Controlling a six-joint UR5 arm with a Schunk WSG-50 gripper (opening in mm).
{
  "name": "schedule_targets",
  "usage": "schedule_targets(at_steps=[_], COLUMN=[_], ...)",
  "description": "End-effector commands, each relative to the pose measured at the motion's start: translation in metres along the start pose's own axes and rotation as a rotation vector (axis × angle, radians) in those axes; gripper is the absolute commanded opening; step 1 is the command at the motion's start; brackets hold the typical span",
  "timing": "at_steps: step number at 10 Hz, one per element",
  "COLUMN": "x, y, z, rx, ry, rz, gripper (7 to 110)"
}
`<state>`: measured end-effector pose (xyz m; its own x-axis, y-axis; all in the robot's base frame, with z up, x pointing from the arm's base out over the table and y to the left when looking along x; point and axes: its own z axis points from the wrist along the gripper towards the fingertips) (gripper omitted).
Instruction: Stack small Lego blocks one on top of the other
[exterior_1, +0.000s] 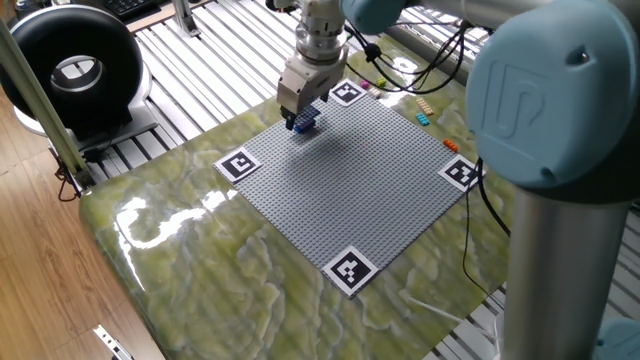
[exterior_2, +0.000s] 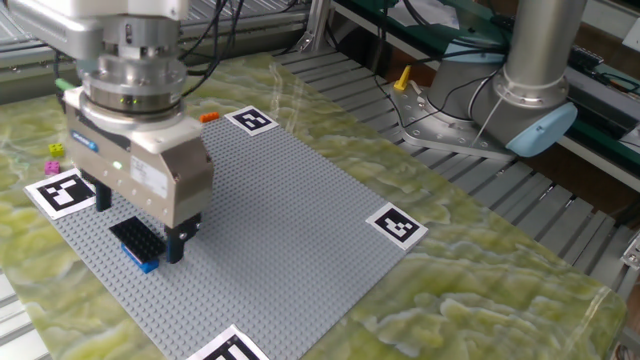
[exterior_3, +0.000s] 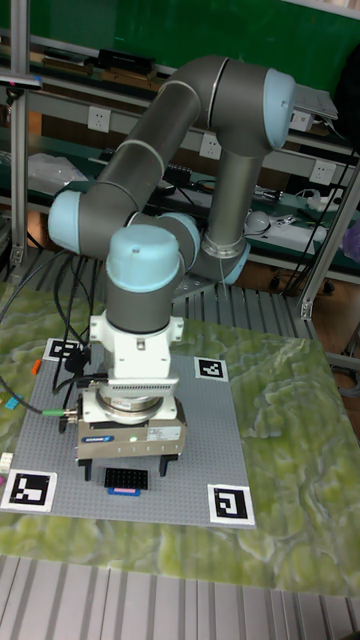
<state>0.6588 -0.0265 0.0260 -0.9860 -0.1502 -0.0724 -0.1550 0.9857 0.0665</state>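
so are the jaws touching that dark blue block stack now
Apart. In the tall fixed view the gripper is lifted, jaws spread either side, and grey baseplate shows between each jaw and the dark blue block stack.

Glossy marbled tabletop (exterior_1: 190, 250), studded matt baseplate (exterior_1: 350, 190)

Bright, even overhead light fills all three views. White glare streaks the glossy green marbled table (exterior_1: 170, 215) near its left edge in one fixed view. The grey baseplate (exterior_2: 290, 200) is matte, with only a soft shadow under the gripper (exterior_2: 140, 225). The arm's blue cap (exterior_1: 545, 90) looms large and slightly soft. The tall fixed view is dimmer and grainier.
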Motion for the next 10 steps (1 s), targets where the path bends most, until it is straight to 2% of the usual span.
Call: schedule_targets(at_steps=[1,2,7,10], x=[0.006,0.009,-0.001,-0.007], y=[0.028,0.034,0.041,0.042], z=[-0.011,-0.012,-0.003,0.0], rx=[-0.027,-0.013,0.0,0.0], ry=[0.032,0.05,0.036,0.033], rz=[0.082,0.109,0.167,0.169], gripper=[88,88,88,88])
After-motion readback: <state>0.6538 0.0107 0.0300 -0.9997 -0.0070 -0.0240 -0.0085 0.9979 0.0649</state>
